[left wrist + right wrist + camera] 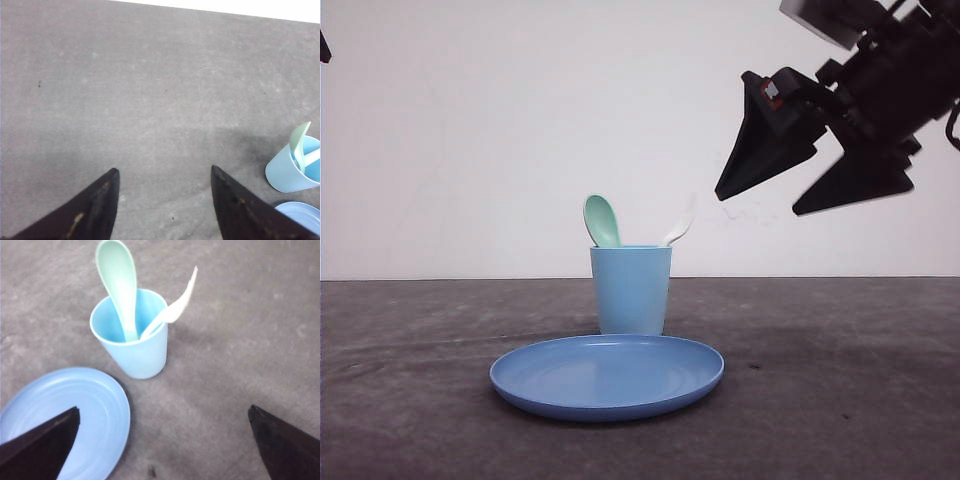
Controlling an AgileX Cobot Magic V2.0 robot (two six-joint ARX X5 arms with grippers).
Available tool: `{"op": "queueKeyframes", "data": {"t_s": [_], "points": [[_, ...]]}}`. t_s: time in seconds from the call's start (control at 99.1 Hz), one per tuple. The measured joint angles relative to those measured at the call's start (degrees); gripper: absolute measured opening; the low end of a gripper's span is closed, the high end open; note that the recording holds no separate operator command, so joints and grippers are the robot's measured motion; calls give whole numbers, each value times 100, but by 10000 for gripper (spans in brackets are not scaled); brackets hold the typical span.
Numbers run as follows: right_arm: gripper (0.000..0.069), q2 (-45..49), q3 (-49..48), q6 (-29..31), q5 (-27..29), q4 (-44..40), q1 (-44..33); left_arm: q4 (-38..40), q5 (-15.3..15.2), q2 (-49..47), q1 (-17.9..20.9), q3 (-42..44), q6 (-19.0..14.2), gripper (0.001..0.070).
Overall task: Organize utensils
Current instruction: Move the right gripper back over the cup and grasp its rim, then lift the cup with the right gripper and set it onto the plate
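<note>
- One round blue plate (607, 377) with a smooth, glossy face is seen nearest, on the rough grey desk (840, 400).
- Just behind it one light blue cup (631, 290) is stood upright.
- One mint-green spoon (602, 220), bowl up, and one white fork (680, 224) are held in the cup, leaning apart.
- The right fingers (764, 203) are spread wide, raised above the desk.
- The left fingers (165, 172) are spread wide and hold nothing.
</note>
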Motion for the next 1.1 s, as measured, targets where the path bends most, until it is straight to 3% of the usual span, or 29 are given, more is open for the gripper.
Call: {"op": "queueKeyframes", "data": {"t_s": [0.515, 0.848, 1.1], "points": [[682, 1941, 205, 258, -153, 2070, 367, -2, 0, 0, 0, 0, 0, 347], [682, 3285, 1652, 367, -299, 2135, 557, -2, 0, 0, 0, 0, 0, 347], [681, 3602, 2059, 319, -267, 1799, 713, -4, -2, 0, 0, 0, 0, 347]]}}
